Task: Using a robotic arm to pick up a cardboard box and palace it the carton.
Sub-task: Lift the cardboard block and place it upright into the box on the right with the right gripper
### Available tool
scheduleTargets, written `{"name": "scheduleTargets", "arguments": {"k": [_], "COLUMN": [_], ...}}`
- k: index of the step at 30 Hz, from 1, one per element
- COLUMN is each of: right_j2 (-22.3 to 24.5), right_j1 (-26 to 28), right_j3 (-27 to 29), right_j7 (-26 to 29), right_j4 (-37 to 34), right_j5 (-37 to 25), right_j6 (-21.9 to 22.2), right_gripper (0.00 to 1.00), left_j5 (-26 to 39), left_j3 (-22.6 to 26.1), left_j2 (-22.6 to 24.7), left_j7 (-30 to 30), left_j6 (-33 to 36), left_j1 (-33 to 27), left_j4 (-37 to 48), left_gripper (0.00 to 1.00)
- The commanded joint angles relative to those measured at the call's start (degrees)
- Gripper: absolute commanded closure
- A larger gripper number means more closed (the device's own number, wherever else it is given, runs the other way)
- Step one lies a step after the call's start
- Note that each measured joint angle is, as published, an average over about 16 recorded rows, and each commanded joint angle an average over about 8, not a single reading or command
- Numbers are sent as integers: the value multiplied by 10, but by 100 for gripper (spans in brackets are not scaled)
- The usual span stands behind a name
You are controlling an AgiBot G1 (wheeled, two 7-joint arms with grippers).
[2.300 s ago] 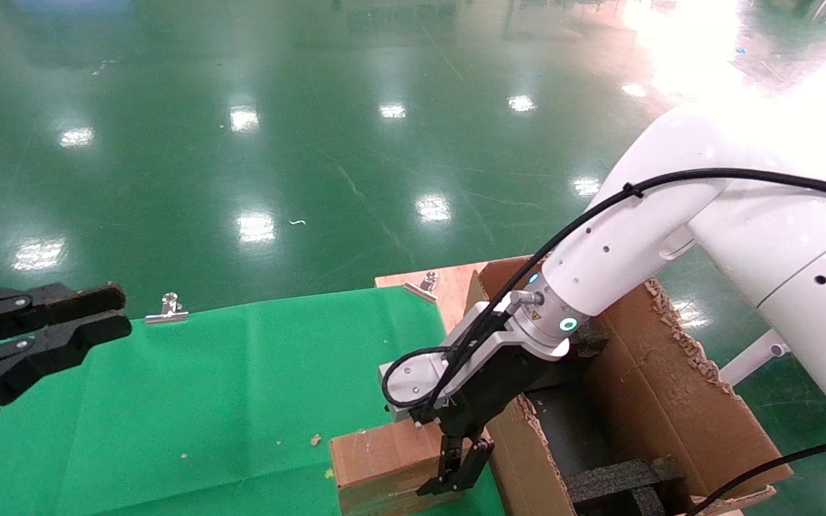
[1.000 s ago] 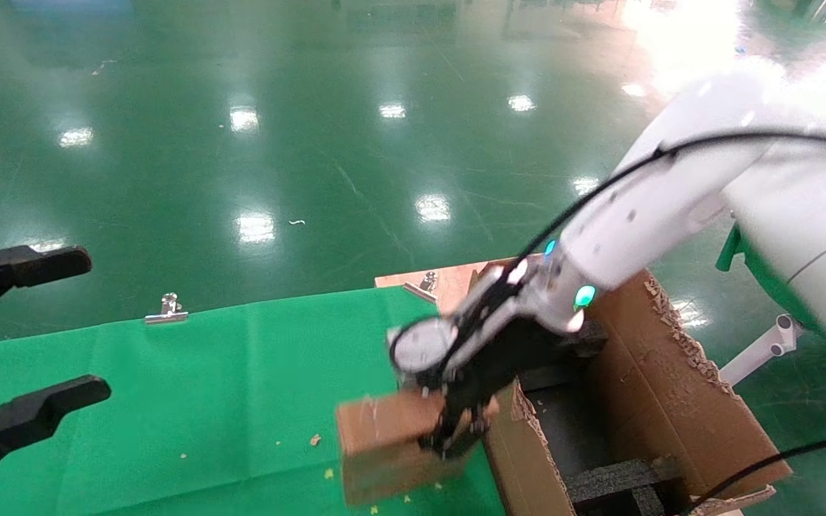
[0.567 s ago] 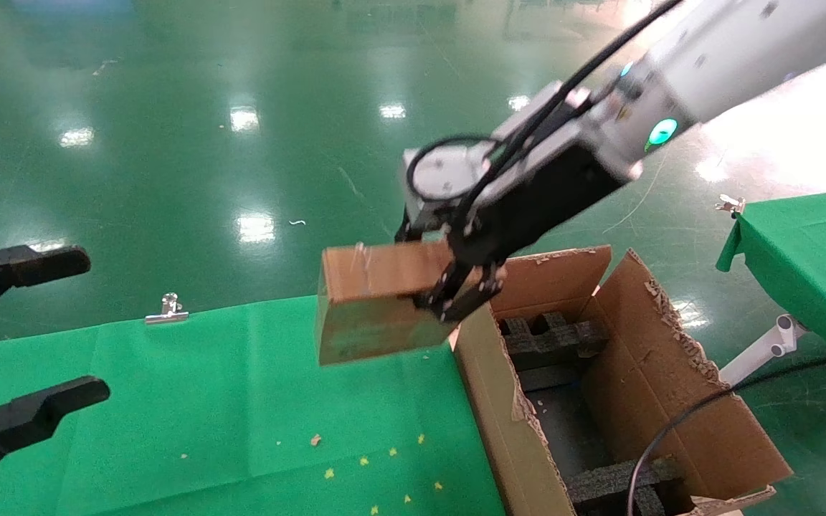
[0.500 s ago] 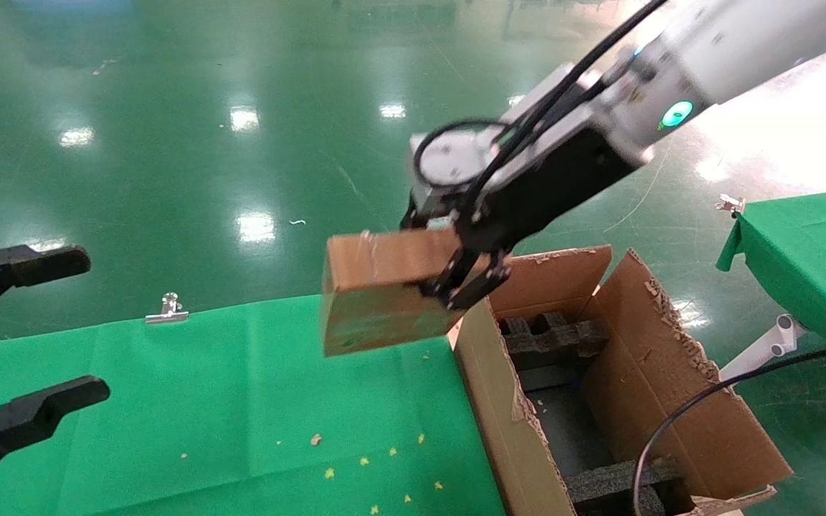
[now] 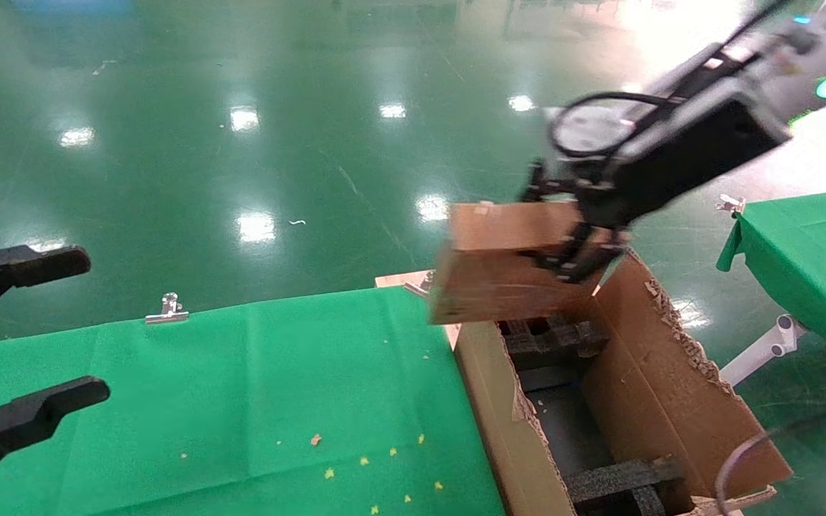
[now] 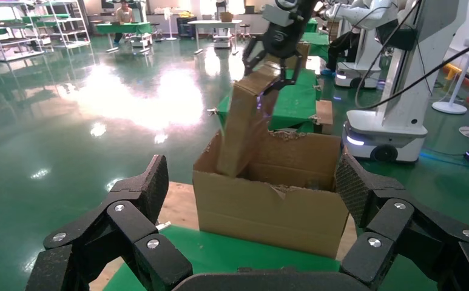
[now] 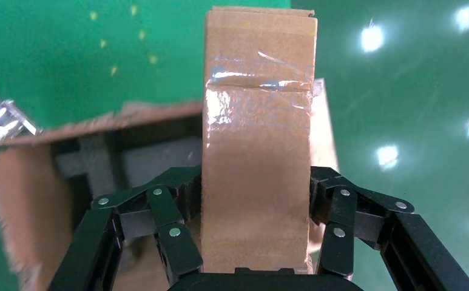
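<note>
In the head view the robotic arm reaches in from the upper right, and the right gripper pinches the cardboard box at one end, holding it in the air above the far left corner of the carton. The box hides that corner and part of the black foam blocks inside; its long axis runs steeply down from the gripper toward the carton, beside the green cloth, where a silver clip sits on the far edge. The left gripper hangs at the left edge, fingers spread wide apart, holding nothing. From the left wrist view, between the spread fingers, the carton stands on the cloth edge, and the cardboard box hangs tilted over its opening, upper end in the right gripper, lower end dipping toward the left wall; whether it touches I cannot tell. The right wrist view shows the fingers clamped on both broad sides of the taped cardboard box, which runs straight out from the gripper over the carton below.
</note>
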Motion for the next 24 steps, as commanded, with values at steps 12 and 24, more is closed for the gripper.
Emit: {"name": "scheduleTargets", "arguments": {"k": [12,24], "right_j2": [95,168], "right_j1": [37,-80], "right_j3": [-116,-114], "right_j7": [23,126], "right_j4": [-26,-142], "right_j5": [19,122], "right_j6": [8,92], "right_gripper": [100,100], "left_j5": [0,0], "left_j3": [0,0], "left_j2": [0,0], "left_j7": [0,0], "left_j6": [0,0], "left_j1": [0,0], "left_j4": [0,0], "left_gripper": [0,0]}}
